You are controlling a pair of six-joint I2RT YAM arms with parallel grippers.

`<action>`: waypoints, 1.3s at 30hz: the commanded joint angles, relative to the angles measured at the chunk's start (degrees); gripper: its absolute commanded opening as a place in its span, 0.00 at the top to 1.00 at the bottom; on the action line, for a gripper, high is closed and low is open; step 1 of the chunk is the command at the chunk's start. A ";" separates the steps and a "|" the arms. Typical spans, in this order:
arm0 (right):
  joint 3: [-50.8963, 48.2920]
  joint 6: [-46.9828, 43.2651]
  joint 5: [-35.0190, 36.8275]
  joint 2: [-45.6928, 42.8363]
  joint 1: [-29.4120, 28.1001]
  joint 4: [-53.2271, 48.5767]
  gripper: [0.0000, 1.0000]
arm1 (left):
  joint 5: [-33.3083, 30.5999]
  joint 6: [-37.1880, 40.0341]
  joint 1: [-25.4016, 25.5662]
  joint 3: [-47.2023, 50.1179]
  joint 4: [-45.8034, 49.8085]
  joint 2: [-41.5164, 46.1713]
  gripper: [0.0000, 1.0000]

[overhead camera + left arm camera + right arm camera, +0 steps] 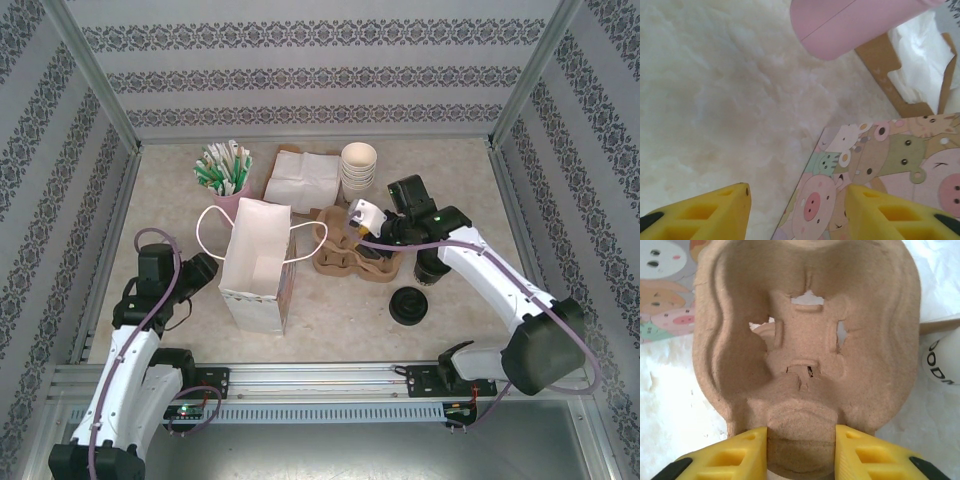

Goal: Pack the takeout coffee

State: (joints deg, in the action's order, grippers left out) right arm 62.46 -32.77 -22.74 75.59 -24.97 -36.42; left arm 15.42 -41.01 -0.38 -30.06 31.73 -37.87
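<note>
As the top external view shows it, the paper bag (250, 265) stands open at 9 o'clock of the cup carrier (345, 258). The takeout coffee (365, 213) sits at the carrier's 4 o'clock side, next to the right gripper (382, 235). A loose black lid (410, 305) lies at the carrier's 5 o'clock. The left gripper (203, 272) hovers at the bag's 9 o'clock side.

Left wrist: fingers (715, 212) apart, gripping nothing. Bare surface (715, 100) and the bag's printed corner lie beyond them.

Right wrist: fingers (735, 455) clamped on the carrier's near lobe at 6 o'clock. Stacked paper cups at 3 o'clock, just beside the rim. Contact unclear; lid not discernible.

Risks: a one-lobe grip may let the pulp carrier flex or twist if moved, and its edge could tip the cup. The bag is unbraced and may slide or fold during loading.
</note>
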 commanded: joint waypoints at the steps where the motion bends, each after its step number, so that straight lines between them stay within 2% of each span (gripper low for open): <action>1: 0.62 8.75 2.79 -1.92 -0.93 1.00 0.65 | 2.05 -1.19 0.22 1.33 2.22 -0.75 0.49; 12: 0.48 22.59 9.53 -5.50 -2.36 1.53 0.67 | 1.89 -3.52 3.58 4.71 -0.30 -4.90 0.53; 17: 1.11 28.61 10.11 -6.50 -2.53 1.40 0.68 | 0.09 -5.36 7.95 5.73 -2.67 -7.27 0.54; 30: 4.90 36.51 13.69 -8.05 -2.99 -0.88 0.68 | -2.57 -12.91 17.49 9.27 -5.92 -5.43 0.54; 39: 7.53 38.29 17.86 -8.12 -2.89 -1.07 0.68 | -3.40 -18.18 24.46 11.64 -8.83 -4.02 0.55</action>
State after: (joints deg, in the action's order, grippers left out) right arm 67.64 3.73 -7.77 68.05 -27.27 -36.77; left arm 13.10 -55.77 21.82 -19.55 26.20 -42.37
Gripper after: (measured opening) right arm 0.324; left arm 0.452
